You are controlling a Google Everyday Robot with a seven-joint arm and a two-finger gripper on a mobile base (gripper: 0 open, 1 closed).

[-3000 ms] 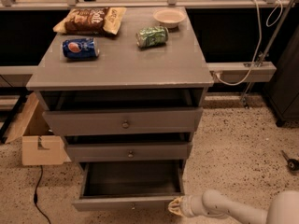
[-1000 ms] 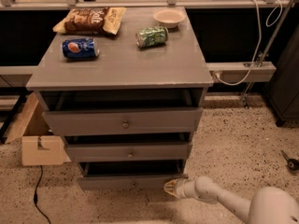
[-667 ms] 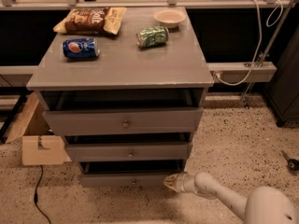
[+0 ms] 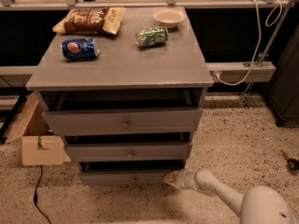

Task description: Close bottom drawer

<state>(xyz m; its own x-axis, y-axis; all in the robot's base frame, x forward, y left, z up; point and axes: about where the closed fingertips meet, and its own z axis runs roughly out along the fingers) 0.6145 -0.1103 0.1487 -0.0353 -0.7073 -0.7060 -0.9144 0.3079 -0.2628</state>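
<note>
The bottom drawer (image 4: 126, 177) is the lowest grey front of the cabinet, with a small round knob at its centre. It stands out only a little, with a thin dark gap above it. My gripper (image 4: 171, 178) is at the end of the white arm coming in from the lower right. Its tip is right at the right end of the bottom drawer's front. The middle drawer (image 4: 128, 151) and top drawer (image 4: 124, 121) stand slightly open.
On the cabinet top (image 4: 121, 66) lie a blue soda can (image 4: 79, 48), a green can (image 4: 151, 36), a chip bag (image 4: 91, 19) and a small bowl (image 4: 168, 16). A cardboard box (image 4: 35, 136) stands at the left. A black cable (image 4: 38, 195) runs on the speckled floor.
The bottom drawer was pulled far out three seconds ago and is now pushed almost flush. My gripper has moved inward with it toward the cabinet.
</note>
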